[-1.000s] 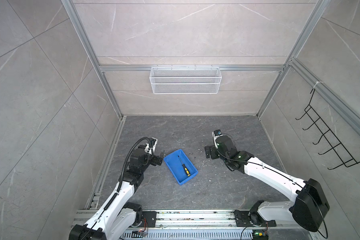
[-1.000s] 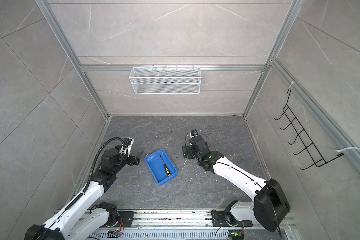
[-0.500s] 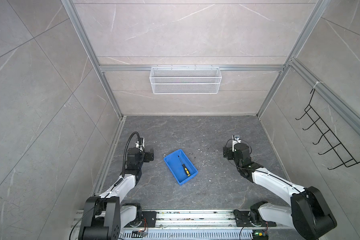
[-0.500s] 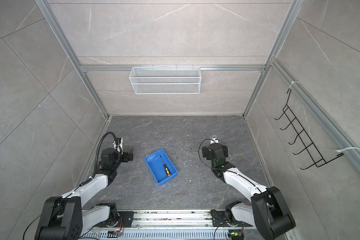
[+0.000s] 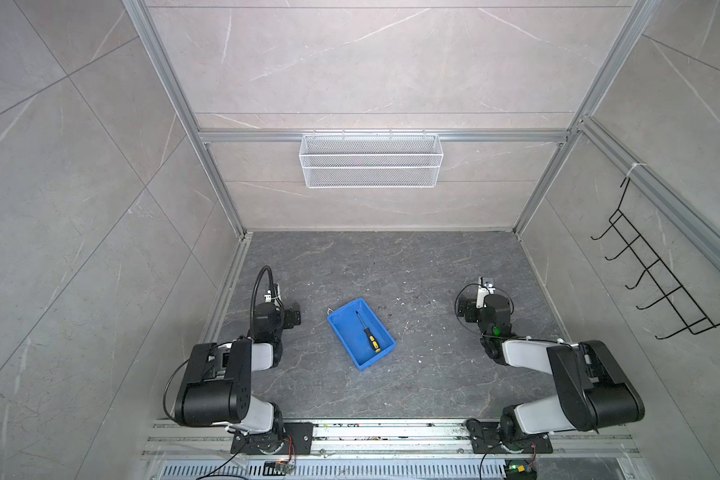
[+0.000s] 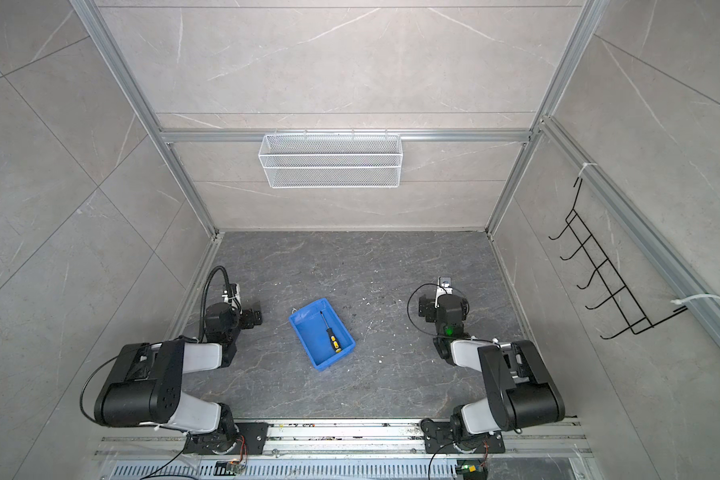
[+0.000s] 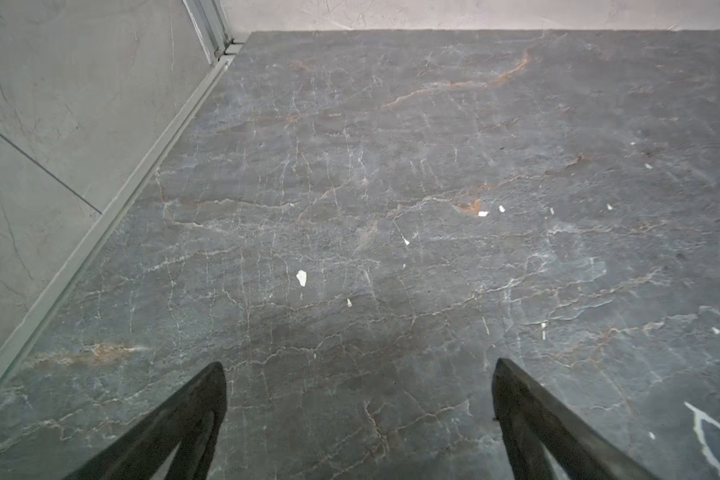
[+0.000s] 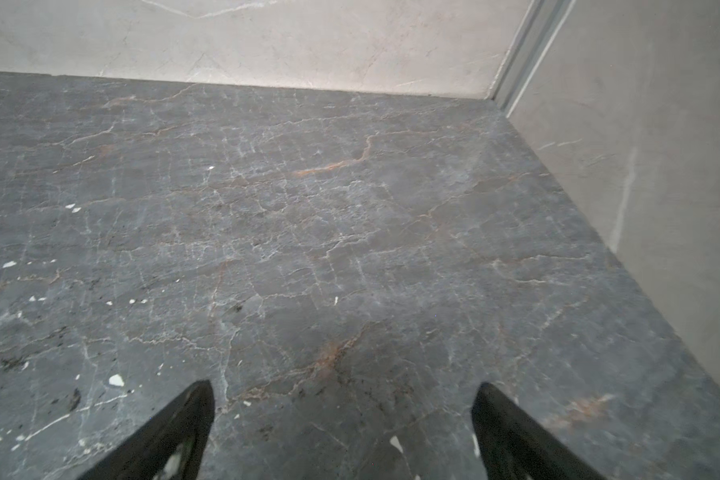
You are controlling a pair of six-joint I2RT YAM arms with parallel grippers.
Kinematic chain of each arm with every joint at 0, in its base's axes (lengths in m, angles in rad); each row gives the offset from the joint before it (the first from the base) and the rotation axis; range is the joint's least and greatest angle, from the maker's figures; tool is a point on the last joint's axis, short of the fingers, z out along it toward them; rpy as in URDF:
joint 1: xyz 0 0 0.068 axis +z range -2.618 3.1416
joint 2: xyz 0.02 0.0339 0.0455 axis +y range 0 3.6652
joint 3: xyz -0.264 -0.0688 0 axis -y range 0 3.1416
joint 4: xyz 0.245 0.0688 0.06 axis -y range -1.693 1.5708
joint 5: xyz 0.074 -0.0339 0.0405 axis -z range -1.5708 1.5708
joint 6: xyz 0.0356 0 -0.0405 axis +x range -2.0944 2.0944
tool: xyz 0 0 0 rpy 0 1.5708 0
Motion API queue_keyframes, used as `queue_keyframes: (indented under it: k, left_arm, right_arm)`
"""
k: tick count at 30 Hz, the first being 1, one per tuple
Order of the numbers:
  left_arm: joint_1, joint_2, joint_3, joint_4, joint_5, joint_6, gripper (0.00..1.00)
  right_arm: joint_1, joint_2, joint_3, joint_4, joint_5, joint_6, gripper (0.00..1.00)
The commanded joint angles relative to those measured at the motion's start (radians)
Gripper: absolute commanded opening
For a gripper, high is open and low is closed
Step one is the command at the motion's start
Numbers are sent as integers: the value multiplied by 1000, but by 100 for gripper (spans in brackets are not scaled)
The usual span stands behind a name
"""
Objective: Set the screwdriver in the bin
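The screwdriver (image 5: 367,331) (image 6: 330,331), with its yellow-and-black handle toward the near side, lies flat inside the blue bin (image 5: 347,335) (image 6: 309,335) at the middle of the dark stone floor in both top views. My left gripper (image 5: 291,318) (image 6: 253,317) rests low, well left of the bin. It is open, and in the left wrist view (image 7: 359,365) only bare floor shows between its fingers. My right gripper (image 5: 466,308) (image 6: 426,308) sits far right of the bin. It is open and empty too, over bare floor in the right wrist view (image 8: 344,388).
A white wire-mesh basket (image 5: 371,165) hangs on the back wall. A black hook rack (image 5: 657,286) is fixed on the right wall. Small white flecks (image 7: 301,277) dot the floor. An aluminium rail (image 5: 350,432) carries both arm bases along the near edge.
Both arms have pulled back from the bin and folded toward their own sides. The screwdriver has stayed in the bin, and both grippers have stayed open.
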Motion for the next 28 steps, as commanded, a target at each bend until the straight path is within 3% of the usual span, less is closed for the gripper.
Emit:
queue_keyframes:
  k: [1, 28]
  left_arm:
    - [21, 6, 34, 64, 47, -27, 100]
    - [24, 1, 35, 51, 41, -28, 100]
  right_arm:
    - [-30, 21, -13, 117, -135, 8, 99]
    - [-31, 27, -15, 123, -143, -8, 99]
